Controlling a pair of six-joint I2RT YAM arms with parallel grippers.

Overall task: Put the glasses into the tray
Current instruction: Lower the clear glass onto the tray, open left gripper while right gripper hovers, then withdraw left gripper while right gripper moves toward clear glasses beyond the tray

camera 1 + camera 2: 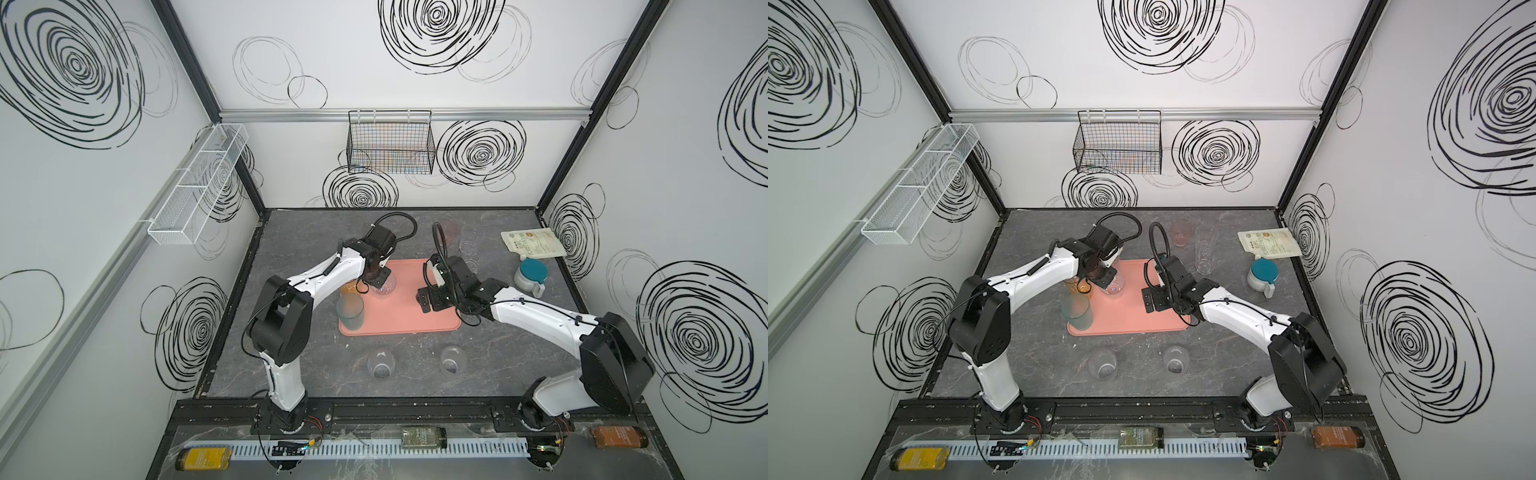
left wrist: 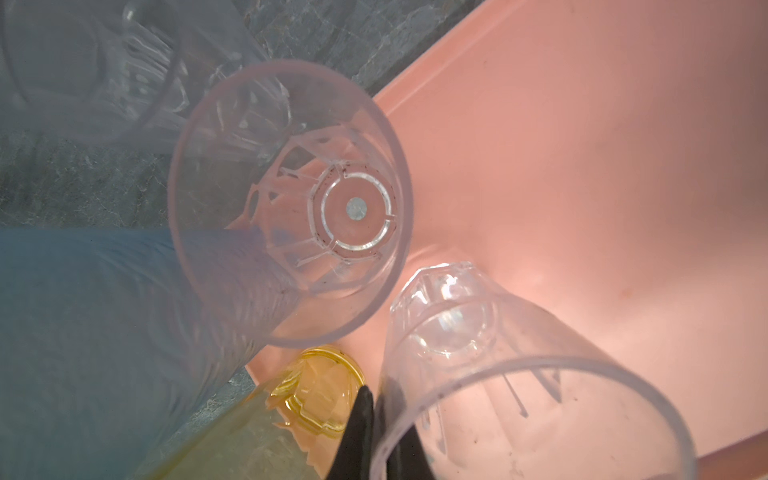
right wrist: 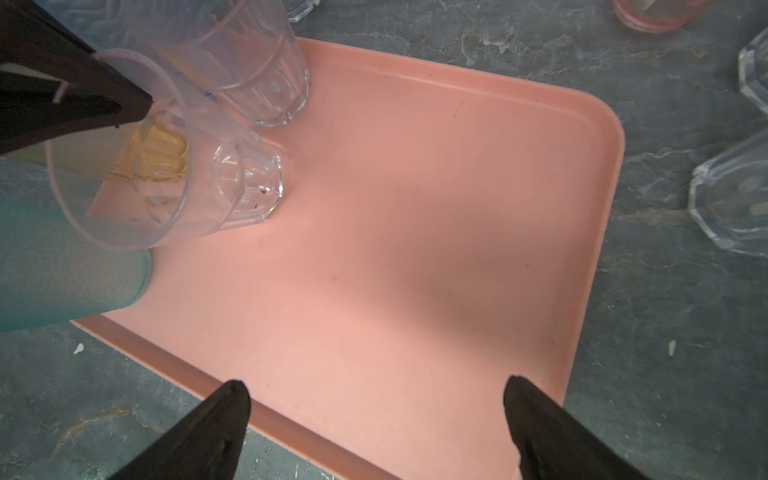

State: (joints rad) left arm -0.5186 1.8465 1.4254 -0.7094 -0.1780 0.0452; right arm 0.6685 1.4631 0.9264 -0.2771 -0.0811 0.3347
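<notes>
My left gripper (image 2: 376,432) is shut on the rim of a clear glass (image 2: 519,374), which tilts with its base down by the floor of the salmon-pink tray (image 3: 415,270). Whether the base touches the tray I cannot tell. Beside it in the tray stand another clear tumbler (image 3: 257,70), an amber glass (image 1: 349,289) and a tall teal glass (image 1: 350,311). Over the tray's right part my right gripper (image 3: 376,390) is open and holds nothing. Two clear glasses (image 1: 381,365) (image 1: 452,359) stand on the table in front of the tray. A pink glass (image 1: 1180,233) and a clear glass (image 1: 1204,249) stand behind it.
A white pouch (image 1: 534,243) and a teal-lidded jar (image 1: 530,276) sit at the table's right back. A black wire basket (image 1: 390,143) hangs on the back wall, a white mesh basket (image 1: 199,183) on the left wall. Bottles (image 1: 423,437) lie on the front ledge.
</notes>
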